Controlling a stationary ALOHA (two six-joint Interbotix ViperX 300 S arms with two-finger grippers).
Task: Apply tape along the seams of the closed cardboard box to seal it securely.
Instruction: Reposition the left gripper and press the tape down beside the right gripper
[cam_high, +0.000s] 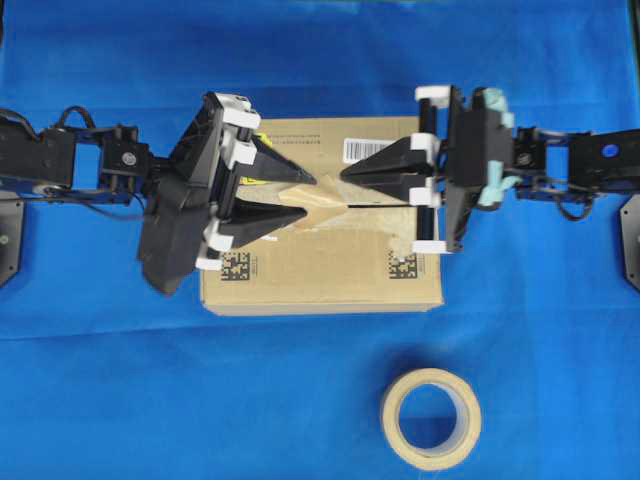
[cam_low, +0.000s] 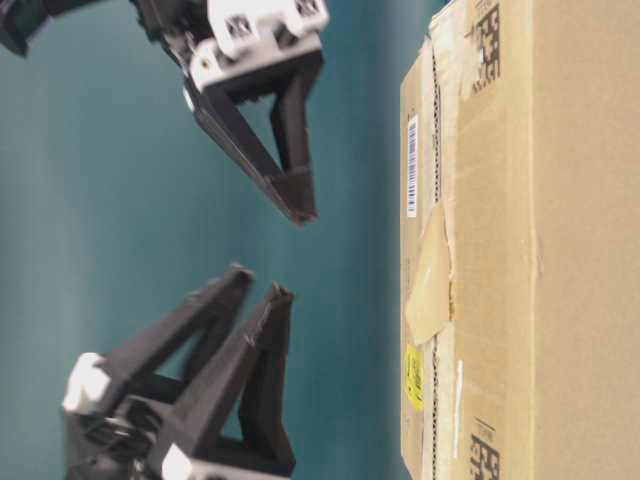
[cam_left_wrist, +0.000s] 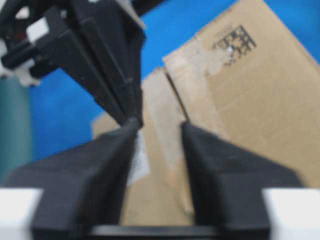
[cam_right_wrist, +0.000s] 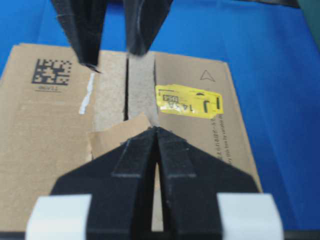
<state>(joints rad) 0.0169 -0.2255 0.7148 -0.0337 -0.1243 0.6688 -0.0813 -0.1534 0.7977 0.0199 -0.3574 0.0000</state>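
Tape (cam_high: 318, 207) lies on the seam — right jaws closed, left parted.

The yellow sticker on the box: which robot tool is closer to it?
Left. The left tool hangs right beside the yellow sticker; the right tool is past the box's middle, over the tape.

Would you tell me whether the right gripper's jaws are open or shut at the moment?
Shut: the right gripper has its fingertips meeting with no gap, above the tape lying on the cardboard box.
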